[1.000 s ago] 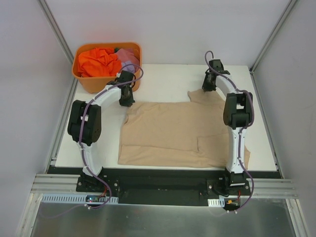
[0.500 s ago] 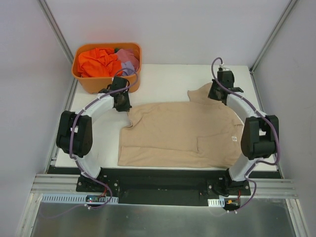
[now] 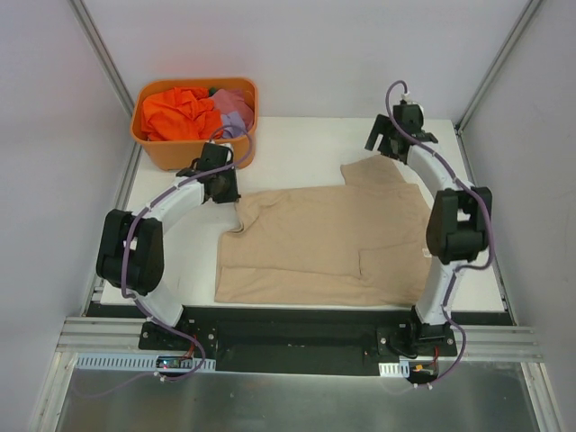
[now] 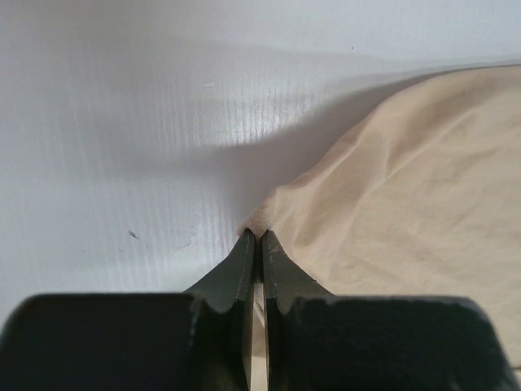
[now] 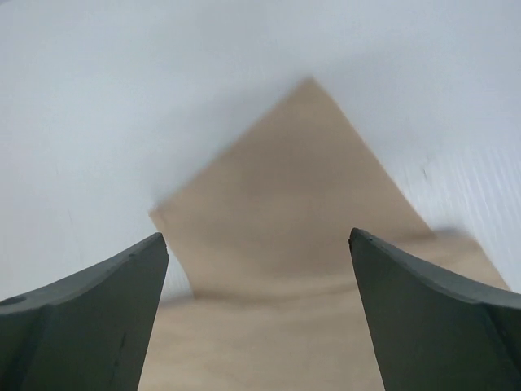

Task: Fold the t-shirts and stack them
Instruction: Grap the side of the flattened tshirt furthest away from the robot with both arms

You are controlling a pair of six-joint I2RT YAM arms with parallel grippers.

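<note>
A plain beige t-shirt (image 3: 324,243) lies spread flat on the white table (image 3: 297,144). My left gripper (image 3: 229,193) is shut on the shirt's far left corner; in the left wrist view the fingers (image 4: 258,238) pinch a tip of beige cloth (image 4: 407,195) above the table. My right gripper (image 3: 379,147) stands open just beyond the shirt's far right sleeve (image 3: 369,171). In the right wrist view the sleeve (image 5: 301,179) lies flat between and beyond the wide-apart fingers of the gripper (image 5: 256,236), touched by neither. A bright orange t-shirt (image 3: 175,112) and a lilac one (image 3: 236,110) lie bunched in the tub.
The orange plastic tub (image 3: 166,153) stands at the table's far left corner, close behind my left gripper. Grey walls and metal frame posts enclose the table on three sides. The arm bases sit on a black rail at the near edge.
Both grippers rose. The right gripper then opened, let go of the sleeve and drew back toward the far edge. The left gripper stays shut on its corner.
</note>
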